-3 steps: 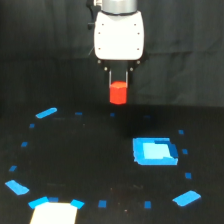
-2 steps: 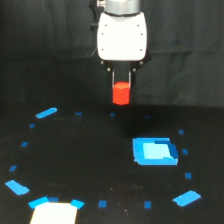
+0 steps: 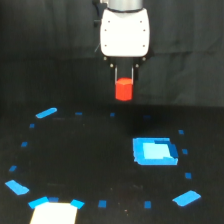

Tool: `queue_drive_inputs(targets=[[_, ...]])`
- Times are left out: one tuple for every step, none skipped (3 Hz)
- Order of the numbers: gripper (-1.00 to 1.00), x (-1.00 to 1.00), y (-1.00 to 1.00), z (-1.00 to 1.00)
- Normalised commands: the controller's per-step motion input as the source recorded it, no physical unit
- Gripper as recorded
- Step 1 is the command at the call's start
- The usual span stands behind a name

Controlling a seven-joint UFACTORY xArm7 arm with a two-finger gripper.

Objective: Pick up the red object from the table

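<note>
One small red-orange faceted cylinder sits gripped in the white arm's jaws above the black taped surface; we judge only holding remains.

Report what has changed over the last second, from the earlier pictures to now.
The white-bodied gripper, shut on the small red-orange faceted cylinder, has shifted toward the exterior view's right and risen slightly, carrying the cylinder clear above the black table. Nothing was grasped or released. The blue square patch, the blue tape marks and the white patch stayed put.
</note>
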Motion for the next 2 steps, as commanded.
queue_drive_inputs(targets=[[-1.00, -0.33, -0.21, 0.24], [-1.00, 0.11, -0.10, -0.15]])
